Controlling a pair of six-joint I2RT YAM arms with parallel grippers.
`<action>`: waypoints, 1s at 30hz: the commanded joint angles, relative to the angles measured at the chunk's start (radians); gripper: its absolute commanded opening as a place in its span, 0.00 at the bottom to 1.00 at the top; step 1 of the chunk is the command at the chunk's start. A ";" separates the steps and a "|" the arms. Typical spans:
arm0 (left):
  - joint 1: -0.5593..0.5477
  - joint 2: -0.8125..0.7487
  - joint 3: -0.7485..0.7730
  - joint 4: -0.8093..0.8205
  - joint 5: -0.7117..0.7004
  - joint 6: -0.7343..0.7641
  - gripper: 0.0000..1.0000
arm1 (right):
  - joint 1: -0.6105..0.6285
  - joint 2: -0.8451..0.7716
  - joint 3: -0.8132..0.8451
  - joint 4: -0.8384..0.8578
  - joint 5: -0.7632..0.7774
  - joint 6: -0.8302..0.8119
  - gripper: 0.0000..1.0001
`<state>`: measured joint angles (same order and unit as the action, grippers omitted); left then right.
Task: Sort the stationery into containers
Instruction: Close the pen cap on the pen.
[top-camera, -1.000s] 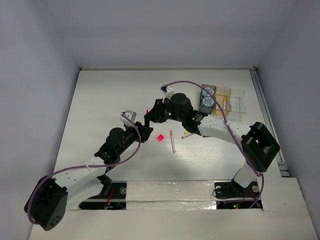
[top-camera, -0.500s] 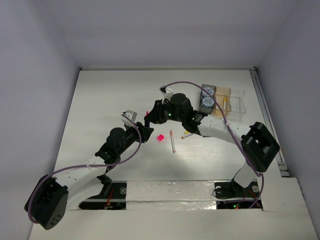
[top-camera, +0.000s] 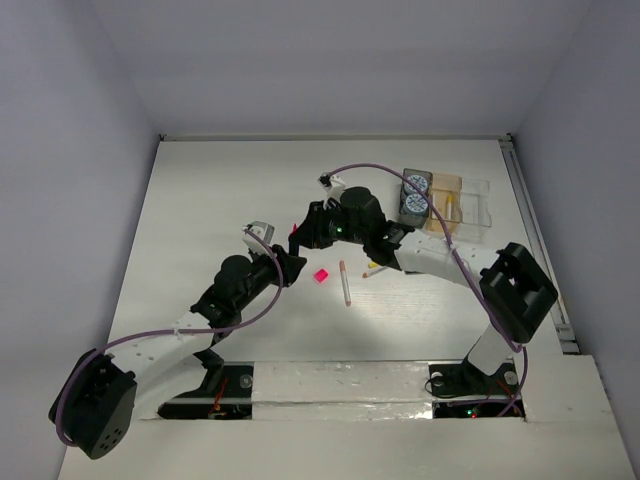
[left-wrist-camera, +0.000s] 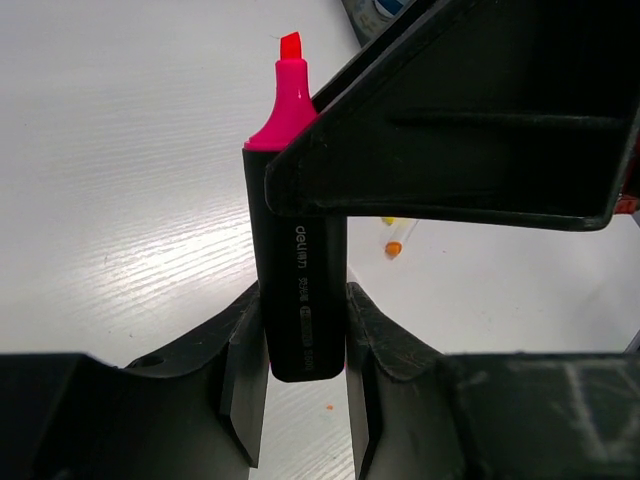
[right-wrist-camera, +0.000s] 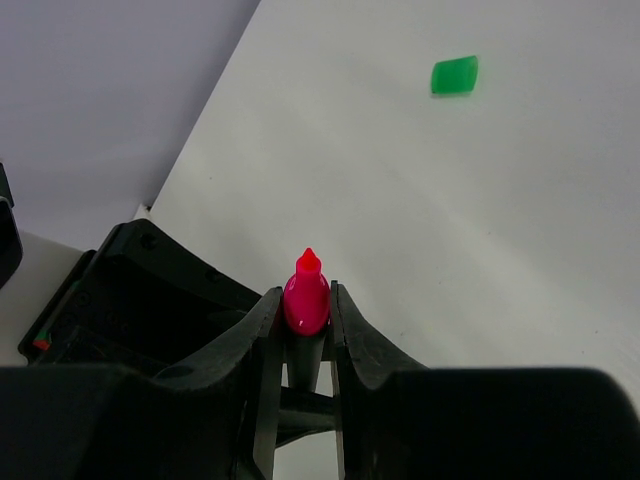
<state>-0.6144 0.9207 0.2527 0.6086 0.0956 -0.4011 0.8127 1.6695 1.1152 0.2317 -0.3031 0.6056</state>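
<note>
Looking down from the top view, finds the left gripper (top-camera: 291, 258) and the right gripper (top-camera: 299, 238) tip to tip above the middle of the table (top-camera: 200, 200). Cannot tell from up here how either pair of jaws stands: too small and dark. Spots a pink cap (top-camera: 321, 275) lying on the table just right of the left gripper, a pink-white pen (top-camera: 344, 283) beside it, and an orange-tipped pen (top-camera: 372, 268) partly under the right arm. Notes the row of trays (top-camera: 485, 186) at the far right, holding two blue-white rolls (top-camera: 415, 206) in the dark end compartment and a yellow pen (top-camera: 449, 210) in the amber one next to it.

Turning to the left wrist view, sees the left fingers (left-wrist-camera: 240, 380) clamped on the lower barrel of a black highlighter (left-wrist-camera: 300, 290), upright, uncapped, pink nib uppermost. Sees also a finger of the right gripper crossing in front of the barrel's upper end.

Moving to the right wrist view, finds the right fingers (right-wrist-camera: 265, 340) pinched on the highlighter's pink nib section, the red tip poking out between them. Picks out a green cap (right-wrist-camera: 455, 75) lying on the table, well apart.
</note>
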 joint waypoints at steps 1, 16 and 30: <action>-0.002 -0.029 0.026 0.043 -0.023 0.008 0.00 | 0.000 -0.011 0.025 -0.026 0.010 -0.026 0.35; -0.002 -0.042 0.040 -0.044 -0.125 0.008 0.00 | 0.000 -0.234 -0.164 -0.170 0.199 -0.035 0.35; -0.151 -0.103 0.057 -0.227 -0.369 0.016 0.00 | 0.049 -0.048 -0.198 -0.226 0.173 0.040 0.77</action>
<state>-0.7528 0.8597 0.2890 0.3916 -0.1978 -0.3958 0.8536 1.5974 0.9058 -0.0010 -0.1402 0.6151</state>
